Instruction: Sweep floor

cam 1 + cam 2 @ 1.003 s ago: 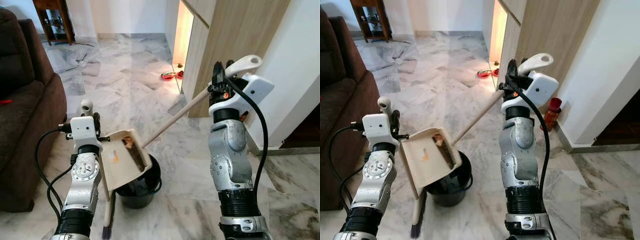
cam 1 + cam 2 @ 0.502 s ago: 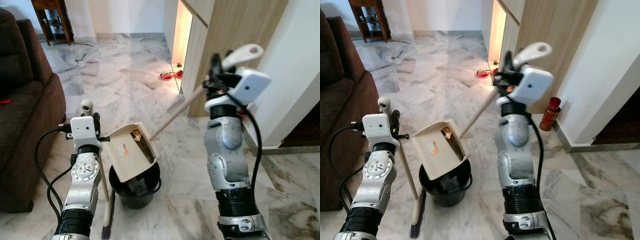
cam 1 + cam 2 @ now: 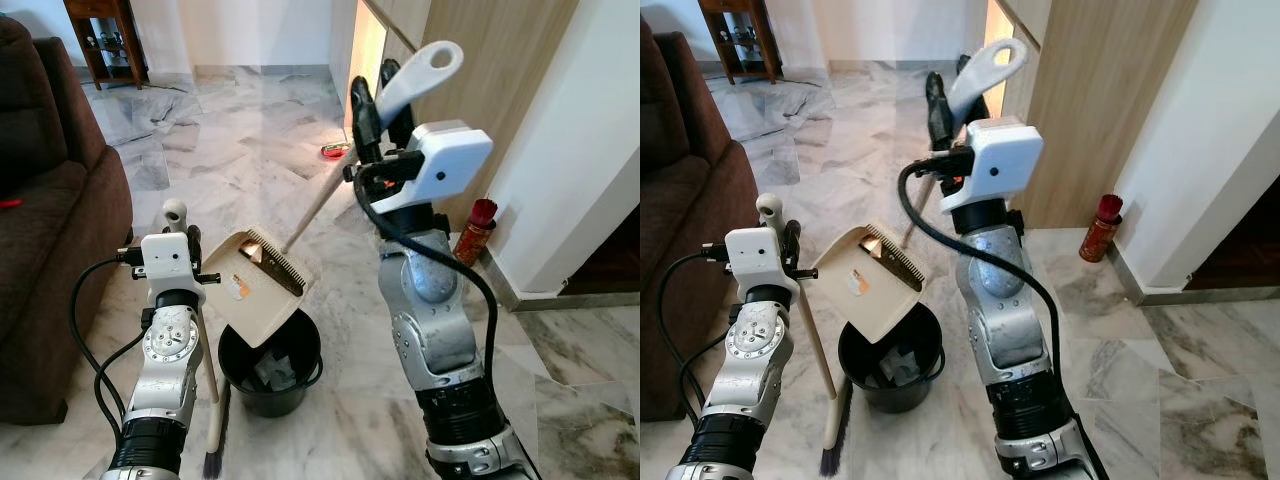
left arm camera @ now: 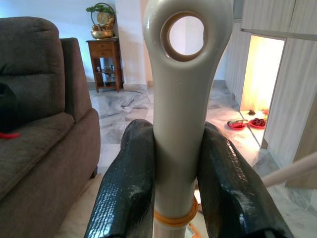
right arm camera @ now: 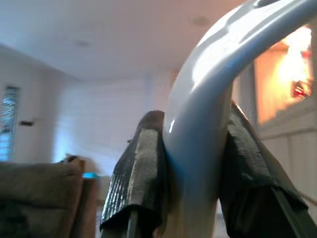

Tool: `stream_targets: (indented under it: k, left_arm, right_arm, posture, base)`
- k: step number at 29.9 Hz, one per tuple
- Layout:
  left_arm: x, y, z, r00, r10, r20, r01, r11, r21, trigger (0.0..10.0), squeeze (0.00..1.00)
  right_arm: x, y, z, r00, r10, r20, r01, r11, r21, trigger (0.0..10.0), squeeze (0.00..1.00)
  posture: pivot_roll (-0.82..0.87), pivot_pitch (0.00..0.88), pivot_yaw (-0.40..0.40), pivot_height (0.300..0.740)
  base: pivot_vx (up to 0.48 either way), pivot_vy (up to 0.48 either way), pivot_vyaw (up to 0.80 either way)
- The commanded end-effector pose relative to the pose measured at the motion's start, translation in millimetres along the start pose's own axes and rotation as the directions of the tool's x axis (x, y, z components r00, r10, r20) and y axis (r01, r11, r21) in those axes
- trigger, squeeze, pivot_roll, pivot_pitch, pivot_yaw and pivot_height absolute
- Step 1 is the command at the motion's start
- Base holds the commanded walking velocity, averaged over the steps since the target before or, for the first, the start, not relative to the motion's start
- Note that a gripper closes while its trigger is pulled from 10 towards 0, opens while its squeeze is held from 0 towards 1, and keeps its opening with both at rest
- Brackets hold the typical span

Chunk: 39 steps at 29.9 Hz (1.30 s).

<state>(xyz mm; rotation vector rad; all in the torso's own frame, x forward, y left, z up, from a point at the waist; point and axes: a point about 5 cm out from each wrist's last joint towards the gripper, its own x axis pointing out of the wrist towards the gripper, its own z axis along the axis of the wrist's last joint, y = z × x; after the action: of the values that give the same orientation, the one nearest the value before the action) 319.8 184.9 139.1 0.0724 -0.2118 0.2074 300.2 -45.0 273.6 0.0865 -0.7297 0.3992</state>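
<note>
Open room: marble floor (image 3: 250, 150) stretches ahead between brown sofa (image 3: 50, 230) on the left and wooden cabinet (image 3: 470, 90) on the right
Bucket: black bucket (image 3: 270, 365) on the floor between the arms, crumpled scraps inside
Dustpan: beige dustpan (image 3: 258, 282) tilted over the bucket, long handle slanting up to the right gripper (image 3: 378, 100), fingers clamped on its top
Broom: broom (image 3: 205, 390) near upright, bristles at the floor; left gripper (image 4: 181, 168) clamped on its handle
</note>
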Motion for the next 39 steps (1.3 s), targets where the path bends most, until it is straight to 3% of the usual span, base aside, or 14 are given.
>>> stream_targets:
  k: [1,13,28,34,37,38,39]
  left_arm:
    - [3.0,-6.2,11,0.998,-0.022,0.060,0.023,1.000,-0.016,10.0,0.00]
    - [3.2,-7.5,11,0.998,-0.026,0.060,0.027,0.999,-0.018,10.0,0.00]
    - [2.4,-8.1,10,0.998,-0.027,0.057,0.028,0.999,-0.018,10.0,0.00]
    - [2.2,-8.5,9,0.998,-0.032,0.053,0.034,0.999,-0.022,10.0,0.00]
    - [1.9,-9.2,9,0.998,-0.045,0.051,0.047,0.999,-0.028,10.0,0.00]
    - [1.9,-9.2,9,0.998,-0.045,0.051,0.047,0.999,-0.028,10.0,0.00]
    - [1.8,-9.2,9,0.998,-0.046,0.050,0.048,0.998,-0.028,10.0,0.00]
  right_arm:
    - [3.6,12.2,26,0.987,0.082,0.135,-0.077,0.996,-0.043,10.0,0.00]
    - [0.5,20.9,25,0.979,0.164,0.123,-0.150,0.982,-0.114,10.0,0.00]
    - [-0.3,14.8,23,0.982,0.141,0.123,-0.106,0.960,-0.258,10.0,0.00]
    - [-0.6,-25.5,16,0.996,-0.034,0.087,0.065,0.920,-0.386,10.0,0.00]
    - [-7.3,-72.4,6,0.978,-0.206,0.034,0.200,0.873,-0.444,10.0,0.00]
    - [-7.3,-72.4,6,0.978,-0.206,0.034,0.200,0.873,-0.444,10.0,0.00]
    - [-10.2,-83.8,4,0.965,-0.261,0.025,0.244,0.860,-0.449,10.0,0.00]
  posture:
    - [0.00,0.000,-0.032,0.740]
    - [-0.01,0.000,-0.034,0.740]
    - [-0.01,0.000,-0.036,0.740]
    - [-0.01,0.000,-0.035,0.740]
    - [-0.01,0.000,-0.033,0.740]
    - [-0.01,0.000,-0.033,0.740]
    - [-0.01,0.000,-0.033,0.740]
  base:
    - [0.000,0.000,0.00]
    - [0.000,0.000,0.00]
    - [0.000,0.000,0.00]
    - [0.000,0.000,0.00]
    - [0.000,0.000,0.00]
    - [0.000,0.000,0.00]
    - [0.000,0.000,0.00]
